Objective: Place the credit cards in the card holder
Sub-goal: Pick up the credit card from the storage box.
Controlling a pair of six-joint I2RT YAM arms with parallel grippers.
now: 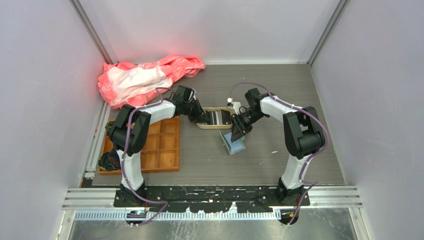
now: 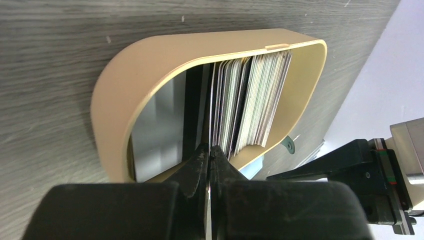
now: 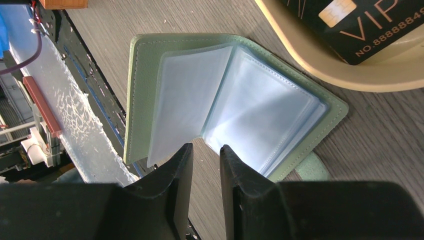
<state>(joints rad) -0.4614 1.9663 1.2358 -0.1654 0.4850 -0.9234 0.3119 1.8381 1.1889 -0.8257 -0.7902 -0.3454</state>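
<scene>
1 credit card (image 2: pixel 212 107) is pinched in the left gripper (image 2: pixel 209 151). Right gripper (image 3: pixel 206 152) hovers, jaws narrowly parted, over the open card holder (image 3: pixel 141 90).

Left arm (image 1: pixel 150 112) reaches forward and inward; left claw (image 2: pixel 210 152) pinched tight, fingertips touching. Right arm (image 1: pixel 285 112) folds inward; right claw (image 3: pixel 206 155) tilted down, just right of left claw, fingers slightly parted.

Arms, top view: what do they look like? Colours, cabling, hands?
Both arms, left arm and right arm, have white links with black joint housings. A thin purple cable runs along each. The left hand and right hand have matte black fingers.
</scene>
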